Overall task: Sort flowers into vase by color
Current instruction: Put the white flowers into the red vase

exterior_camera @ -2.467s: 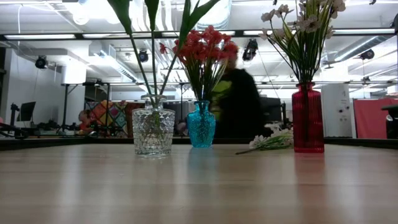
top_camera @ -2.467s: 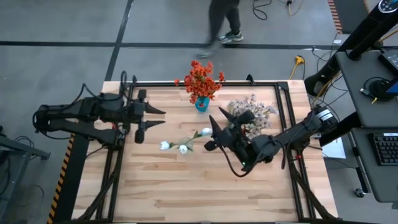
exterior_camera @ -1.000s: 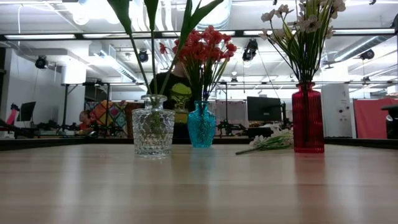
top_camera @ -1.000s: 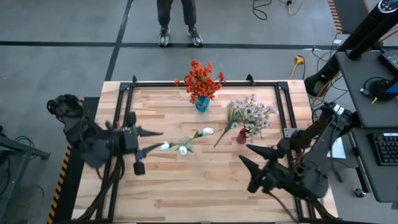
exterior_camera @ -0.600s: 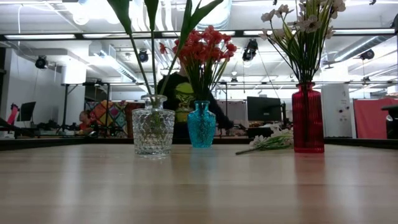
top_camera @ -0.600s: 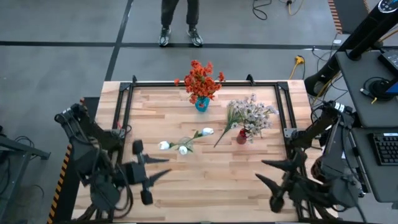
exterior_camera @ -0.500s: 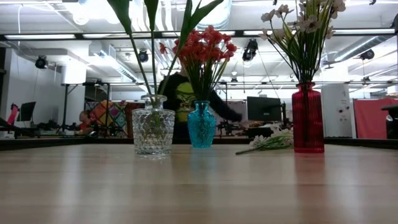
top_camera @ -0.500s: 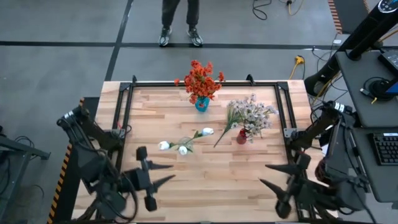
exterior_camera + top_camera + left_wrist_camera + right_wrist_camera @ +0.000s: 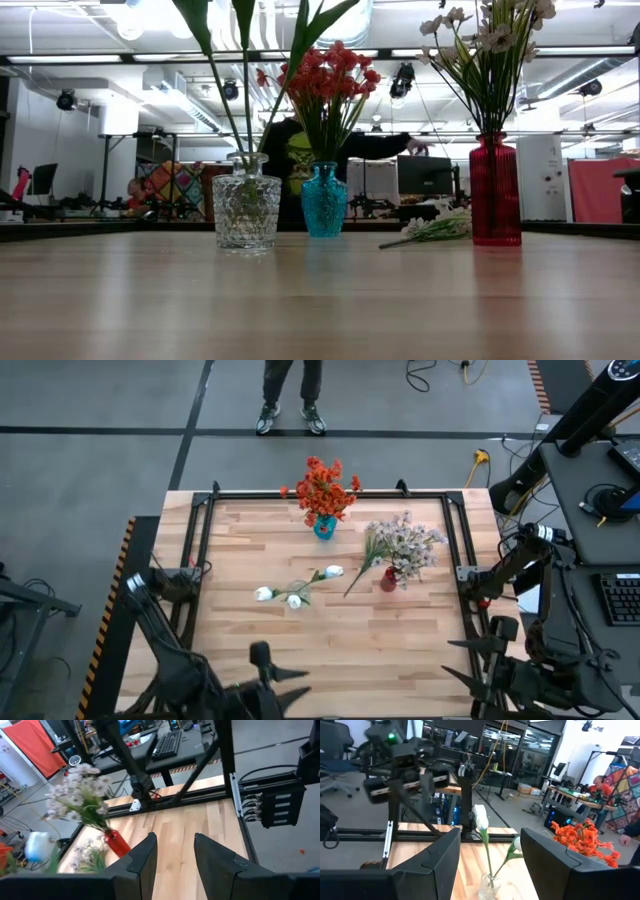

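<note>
Orange-red flowers (image 9: pixel 322 485) stand in a blue vase (image 9: pixel 324 200) at the far edge. Pale pink-white flowers (image 9: pixel 405 542) stand in a red vase (image 9: pixel 495 190), and a loose pale spray (image 9: pixel 435 229) lies flat on the table next to it. White tulip buds (image 9: pixel 292 595) stand with their stems in a clear glass vase (image 9: pixel 246 212). My left gripper (image 9: pixel 298 685) is open over the near edge, pointing toward the table's right side. My right gripper (image 9: pixel 457 662) is open near the near right corner, pointing left. Both grippers hold nothing.
A black metal frame (image 9: pixel 205 510) runs along the table's left, far and right edges. A person (image 9: pixel 300 150) stands behind the far edge with an arm stretched out. Bare wood (image 9: pixel 370 635) lies between the vases and the near edge.
Both arms have swung away from the vases toward the table's near edge, the left gripper from the left side, the right one toward the near right corner; the right gripper has also rolled. The flowers and vases have stayed put. The person behind has raised an arm.
</note>
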Robot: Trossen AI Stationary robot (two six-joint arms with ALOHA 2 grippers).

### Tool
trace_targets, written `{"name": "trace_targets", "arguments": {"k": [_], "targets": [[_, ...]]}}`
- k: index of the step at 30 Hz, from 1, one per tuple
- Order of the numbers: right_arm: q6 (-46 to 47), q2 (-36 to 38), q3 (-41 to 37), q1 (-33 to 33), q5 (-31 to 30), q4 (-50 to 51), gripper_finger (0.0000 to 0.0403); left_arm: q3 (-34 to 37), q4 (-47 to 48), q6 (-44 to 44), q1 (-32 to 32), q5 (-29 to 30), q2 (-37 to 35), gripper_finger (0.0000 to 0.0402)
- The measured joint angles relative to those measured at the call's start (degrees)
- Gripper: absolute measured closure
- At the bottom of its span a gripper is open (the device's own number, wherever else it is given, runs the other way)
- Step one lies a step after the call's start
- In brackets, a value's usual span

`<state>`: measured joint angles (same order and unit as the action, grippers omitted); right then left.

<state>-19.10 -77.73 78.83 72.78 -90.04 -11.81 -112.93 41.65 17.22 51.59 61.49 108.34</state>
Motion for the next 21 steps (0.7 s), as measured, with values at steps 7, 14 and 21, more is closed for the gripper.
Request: {"name": "trace_targets", "arguments": {"k": [7,14,21], "targets": [[-0.99,0.0,0.04,-0.57,0.8,-0.01,0.0202,-10.12,0.2,0.41,-0.41,-0.15,10.42,0.0287],[-0.36,0.04,0.21,-3.3,12.38,-0.32,0.0202,-22.0,3.9,1.52,-4.03,-6.79,20.12,0.0287],[-4.29,0.71,0.55,-3.05,11.91,-0.34,0.0202,-19.2,2.45,10.03,-11.93,-14.8,21.24,0.0287]]}}
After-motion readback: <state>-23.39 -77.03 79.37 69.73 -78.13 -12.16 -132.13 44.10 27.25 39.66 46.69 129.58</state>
